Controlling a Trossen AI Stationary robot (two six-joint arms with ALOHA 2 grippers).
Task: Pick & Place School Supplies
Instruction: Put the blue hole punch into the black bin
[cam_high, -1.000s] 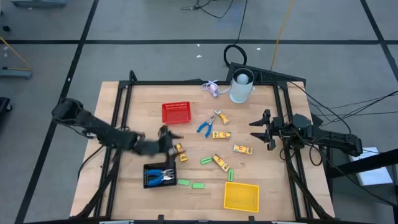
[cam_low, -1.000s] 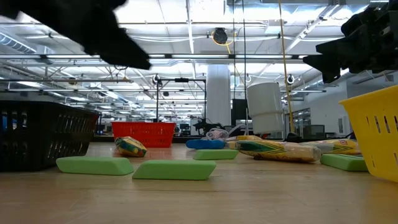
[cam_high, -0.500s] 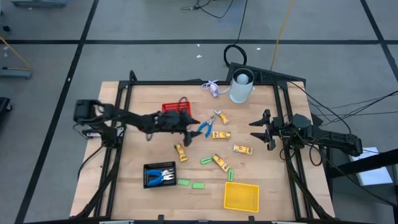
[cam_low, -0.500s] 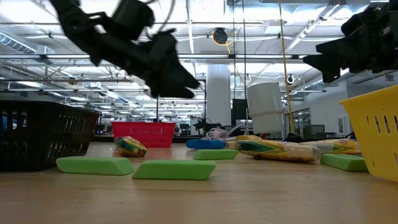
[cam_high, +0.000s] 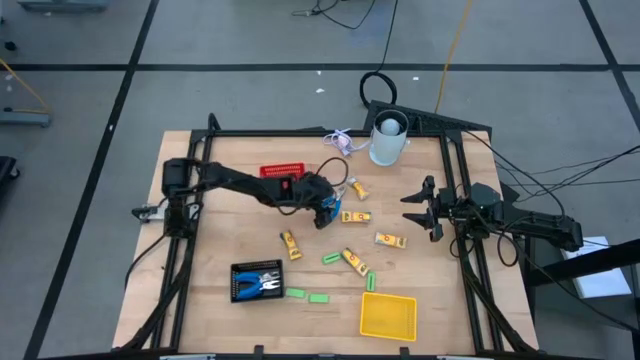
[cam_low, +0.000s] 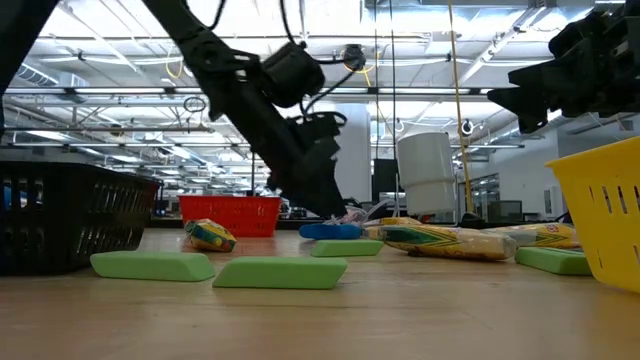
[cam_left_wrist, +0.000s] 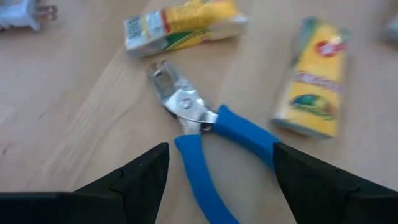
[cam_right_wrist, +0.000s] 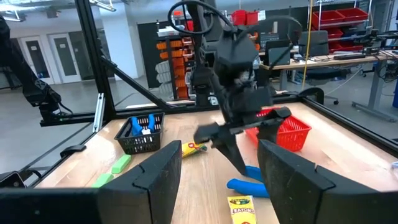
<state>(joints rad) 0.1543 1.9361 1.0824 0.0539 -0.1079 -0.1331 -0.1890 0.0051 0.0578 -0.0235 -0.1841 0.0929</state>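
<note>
My left gripper (cam_high: 327, 206) is open, low over the blue-handled pliers (cam_high: 331, 204) that lie flat mid-table. In the left wrist view its fingers (cam_left_wrist: 140, 180) stand on either side of the blue handles (cam_left_wrist: 205, 162), apart from them. The low view shows the gripper (cam_low: 330, 205) just above the pliers (cam_low: 330, 231). Yellow packs (cam_high: 356, 216) (cam_high: 390, 239) (cam_high: 290, 245) and green bars (cam_high: 331, 258) (cam_high: 306, 295) lie scattered on the wood. My right gripper (cam_high: 418, 208) waits open at the table's right side.
The red basket (cam_high: 283, 175) sits under the left arm. The black basket (cam_high: 256, 281) holds blue tools near the near-left. The yellow basket (cam_high: 388, 315) stands at the near edge, and the white cup (cam_high: 388, 140) at the far edge. A yellow pack (cam_left_wrist: 180, 25) lies just beyond the pliers' jaws.
My left arm has swung from beside the black basket toward the table's far right, past the red basket, then dropped low over the blue-handled pliers. The right arm has kept still, and nothing on the table has moved.
</note>
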